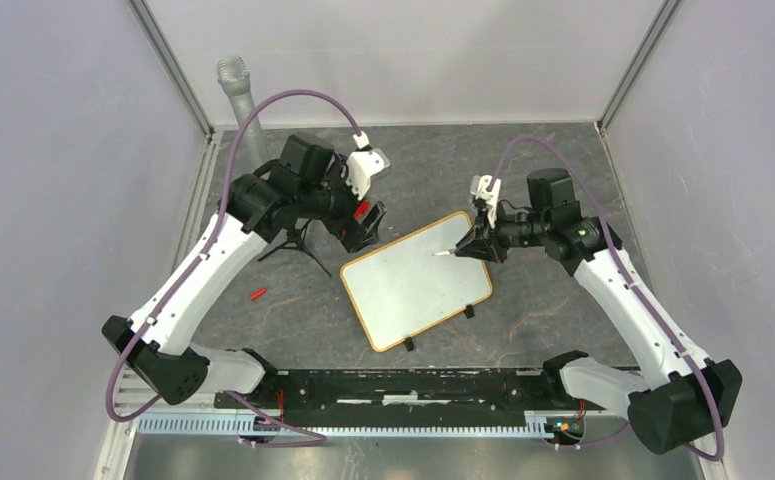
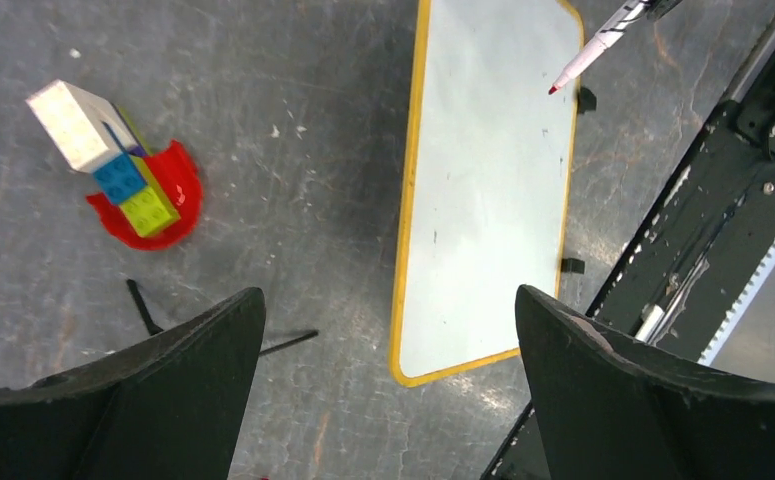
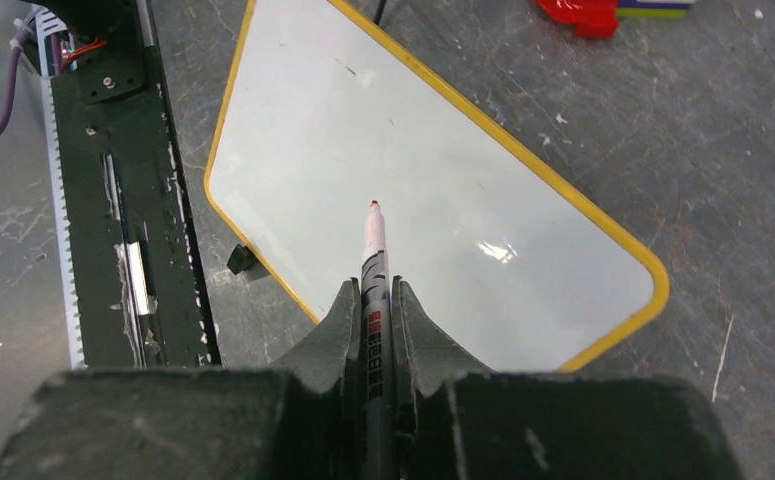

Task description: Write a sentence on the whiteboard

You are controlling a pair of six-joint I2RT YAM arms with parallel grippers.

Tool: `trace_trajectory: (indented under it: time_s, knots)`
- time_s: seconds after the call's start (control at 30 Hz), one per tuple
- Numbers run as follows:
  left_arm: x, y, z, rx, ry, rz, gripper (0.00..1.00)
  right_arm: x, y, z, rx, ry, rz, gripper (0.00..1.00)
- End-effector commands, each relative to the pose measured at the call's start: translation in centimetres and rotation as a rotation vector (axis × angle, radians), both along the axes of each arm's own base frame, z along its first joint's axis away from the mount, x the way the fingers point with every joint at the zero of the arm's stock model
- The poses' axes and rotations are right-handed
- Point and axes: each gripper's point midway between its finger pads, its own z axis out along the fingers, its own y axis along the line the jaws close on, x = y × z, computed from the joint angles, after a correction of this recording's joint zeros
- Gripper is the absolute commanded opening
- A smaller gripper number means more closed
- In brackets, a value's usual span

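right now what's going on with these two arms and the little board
The right gripper is shut on a red-tipped marker, its tip aimed at the whiteboard; whether it touches I cannot tell. The board is blank, so no writing has been done yet. The left gripper hangs open above the table beside the board, holding nothing.

The whiteboard (image 1: pixel 413 285) has a plain white face with a few faint dark specks, a yellow frame and black clip feet. The marker (image 3: pixel 374 255) is white with a red tip and a red label. The counter (image 1: pixel 543 170) is dark grey, mottled, with pale scratches. A small red piece (image 1: pixel 257 294) lies near its left edge. The bricks (image 2: pixel 123 175) are white, blue and lime green on a red base. The left claw (image 2: pixel 388 295) and right claw (image 3: pixel 374 295) are black. The arms (image 1: pixel 193 290) are white with black joints and purple cables (image 1: pixel 293 95).
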Motion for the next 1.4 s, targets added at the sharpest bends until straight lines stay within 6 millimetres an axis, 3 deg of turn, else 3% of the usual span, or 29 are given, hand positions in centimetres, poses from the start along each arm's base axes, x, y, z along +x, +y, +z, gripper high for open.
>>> trace_trajectory:
  time_s: [0.0, 0.2, 0.33, 0.5, 0.57, 0.8, 1.07, 1.37]
  knots:
    - [-0.8, -1.2, 0.3, -0.101, -0.002, -0.026, 1.0, 0.5, 1.5, 0.9, -0.013, -0.133, 0.006, 0.0]
    - [-0.4, -0.4, -3.5, 0.004, 0.106, 0.034, 1.0, 0.3, 3.4, 1.1, 0.002, -0.181, 0.032, 0.0]
    - [-1.4, -1.4, -5.7, 0.016, 0.232, -0.017, 0.99, -0.3, 4.4, 0.7, 0.04, -0.204, 0.032, 0.0]
    - [-2.0, -2.4, -8.2, 0.037, 0.372, -0.032, 0.79, -1.4, 5.5, -0.1, 0.035, -0.224, 0.071, 0.0]
    - [-1.6, -2.5, -8.7, 0.043, 0.38, -0.017, 0.71, -1.8, 5.8, -0.4, 0.032, -0.237, 0.089, 0.0]
    - [-0.4, -2.3, -10.2, 0.038, 0.443, 0.016, 0.58, -2.8, 7.6, -1.0, 0.021, -0.266, 0.161, 0.0]
    - [-1.0, -2.8, -10.9, -0.002, 0.542, -0.02, 0.45, -3.6, 9.0, -0.1, 0.029, -0.303, 0.227, 0.0]
    - [-1.7, -3.3, -11.7, -0.023, 0.599, -0.057, 0.23, -4.5, 10.1, -0.2, 0.034, -0.293, 0.277, 0.0]
